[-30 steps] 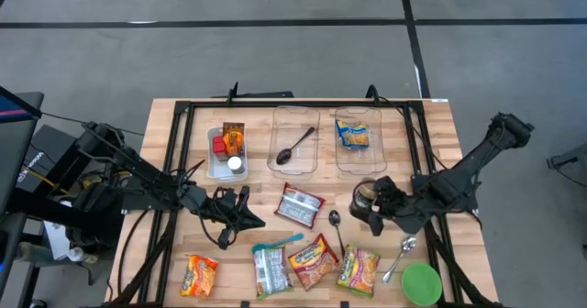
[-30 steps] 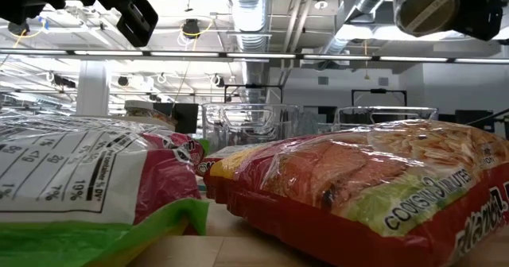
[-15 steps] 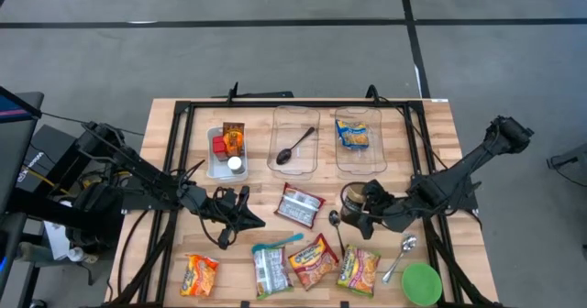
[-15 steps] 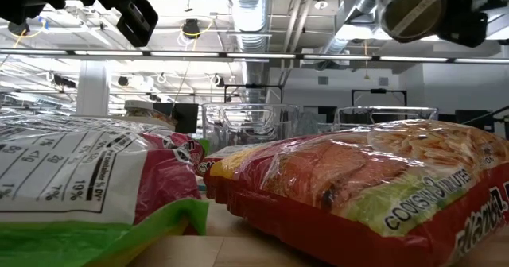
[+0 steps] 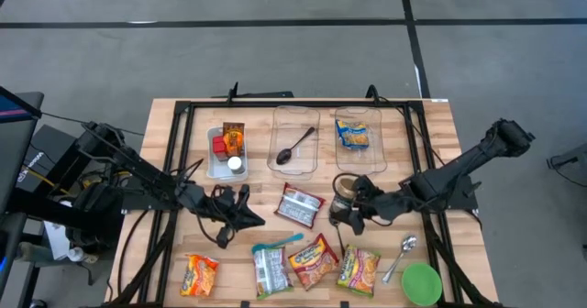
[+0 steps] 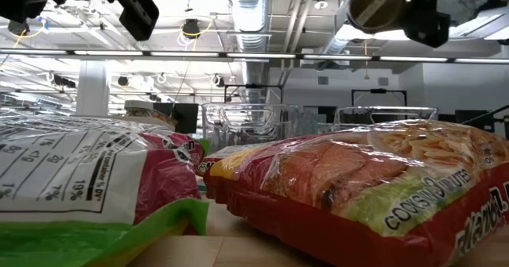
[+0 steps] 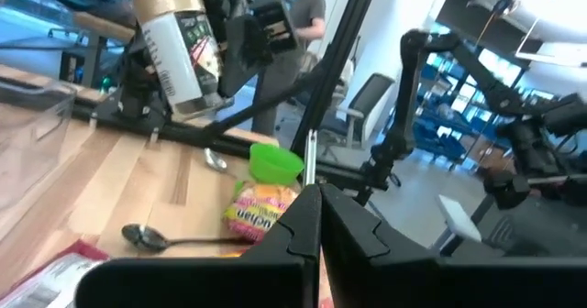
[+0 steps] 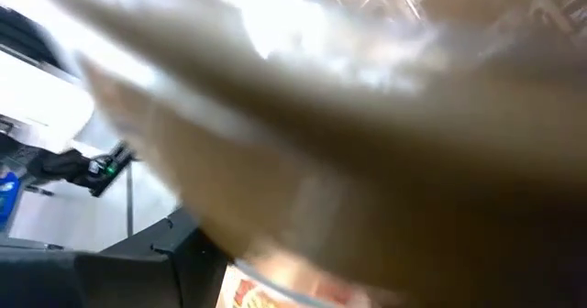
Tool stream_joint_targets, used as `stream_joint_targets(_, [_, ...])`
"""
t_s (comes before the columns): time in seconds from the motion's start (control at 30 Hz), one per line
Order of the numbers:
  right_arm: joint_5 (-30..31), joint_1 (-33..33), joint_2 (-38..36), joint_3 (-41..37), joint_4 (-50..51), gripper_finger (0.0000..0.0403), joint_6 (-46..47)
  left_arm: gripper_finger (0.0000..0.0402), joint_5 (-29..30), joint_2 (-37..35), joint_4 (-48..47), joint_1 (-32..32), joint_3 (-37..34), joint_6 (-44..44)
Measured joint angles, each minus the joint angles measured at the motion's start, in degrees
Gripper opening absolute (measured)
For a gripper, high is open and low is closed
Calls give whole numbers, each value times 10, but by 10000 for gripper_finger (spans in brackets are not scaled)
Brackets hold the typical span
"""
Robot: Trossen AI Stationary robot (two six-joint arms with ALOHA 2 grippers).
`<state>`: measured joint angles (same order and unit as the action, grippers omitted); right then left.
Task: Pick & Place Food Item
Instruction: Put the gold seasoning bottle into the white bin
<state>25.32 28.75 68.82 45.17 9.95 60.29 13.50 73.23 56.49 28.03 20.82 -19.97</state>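
Observation:
A jar with a gold lid and a white-and-green label hangs in the air over the table's middle right, with my right gripper closed around it. The left wrist view shows the jar well clear of the wood. In the low view its round end shows at the top right. My left gripper hovers left of centre, shut on nothing, its fingers pressed together. My right gripper holds the jar by its labelled side wall, below the lid, between its two fingers. The fingers come from the table's right, slanting a little downward. The jar is lifted clear, lid up and slightly tilted.
Three clear trays stand at the far side: one with small items, one with a spoon, one with a blue packet. Noodle packets lie along the near edge, a silver-red packet lies mid-table, and a spoon and a green bowl lie near right.
My right gripper has carried the jar toward the table's left, from near the right rail to just right of the silver-red packet. The jar has stayed lifted clear. The gripper has turned somewhat on the way.

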Motion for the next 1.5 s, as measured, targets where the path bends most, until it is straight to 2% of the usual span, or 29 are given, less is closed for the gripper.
stream_joint_targets(0.33, [-26,-45,0,0,-35,281,-25,0,0,0,148,0,0,0])
stream_joint_targets(0.5, [-46,-69,0,0,-51,281,-47,0,1,0,192,0,0,0])
stream_joint_targets(0.67, [-65,-97,-1,0,-71,281,-64,0,61,0,196,0,0,-2])
stream_joint_targets(0.83, [-88,-119,0,5,-72,281,-76,0,153,0,195,0,0,-64])
stream_joint_targets(0.9, [-90,-126,0,13,-72,281,-87,0,170,0,195,0,0,-89])
stream_joint_targets(1.23, [-122,-165,0,49,-71,281,-132,0,170,0,195,0,0,-94])
stream_joint_targets(1.5, [-132,-156,17,51,-70,281,-131,0,170,0,195,0,0,-88])
